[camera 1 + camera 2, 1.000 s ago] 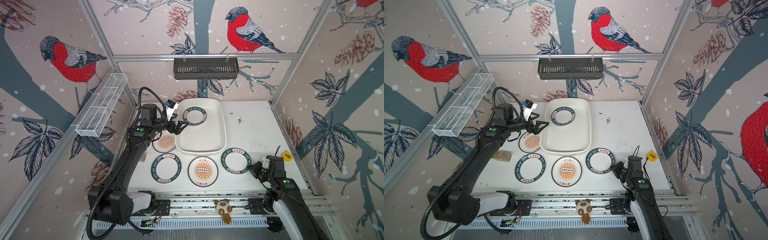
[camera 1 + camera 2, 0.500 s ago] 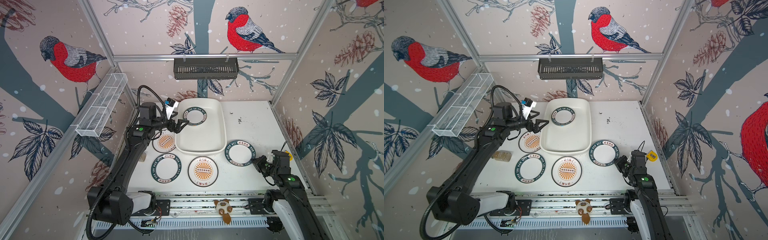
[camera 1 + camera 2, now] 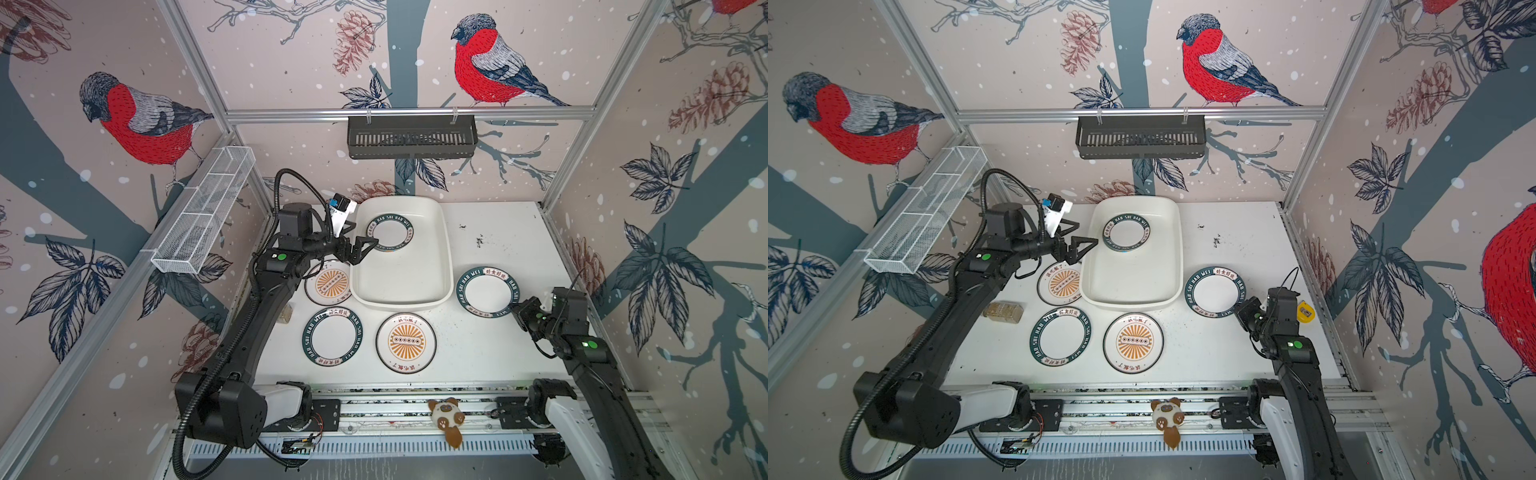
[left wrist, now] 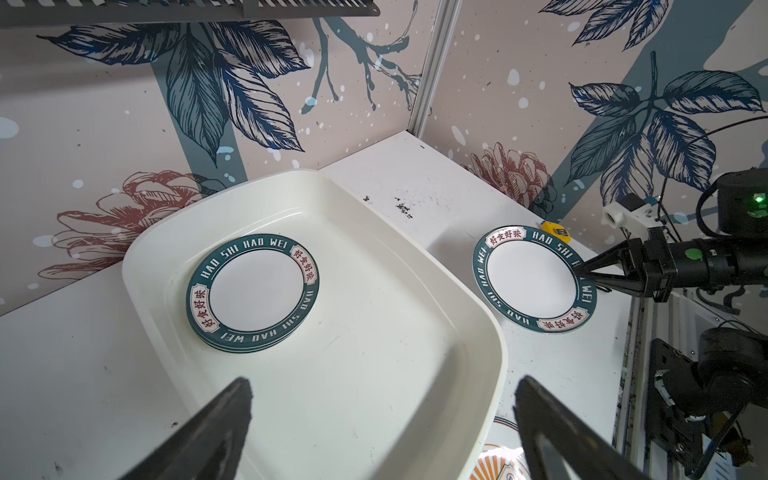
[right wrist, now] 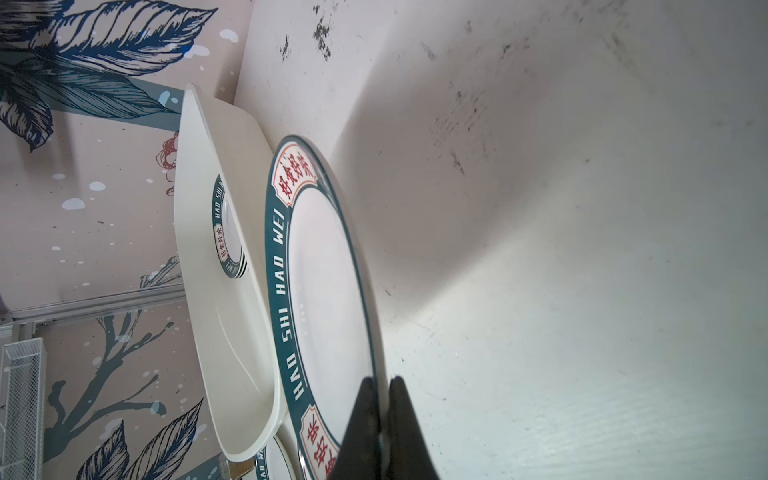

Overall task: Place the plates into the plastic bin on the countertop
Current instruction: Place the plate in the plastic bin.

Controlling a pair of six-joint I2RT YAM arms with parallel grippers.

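Plate [image 3: 487, 291], white with green lettered rim, pinched in right tool [image 5: 383, 382]; left tool [image 4: 383, 381] spread wide, empty.

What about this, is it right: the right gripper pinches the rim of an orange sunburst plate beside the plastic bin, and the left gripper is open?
No. The plate in the right gripper has a dark green lettered rim and white centre, not an orange sunburst, as the right wrist view shows. It is beside the plastic bin, and the left gripper is open.

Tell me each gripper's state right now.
Left gripper: open, holding nothing.
Right gripper: shut on a round white plate with a dark green lettered rim.
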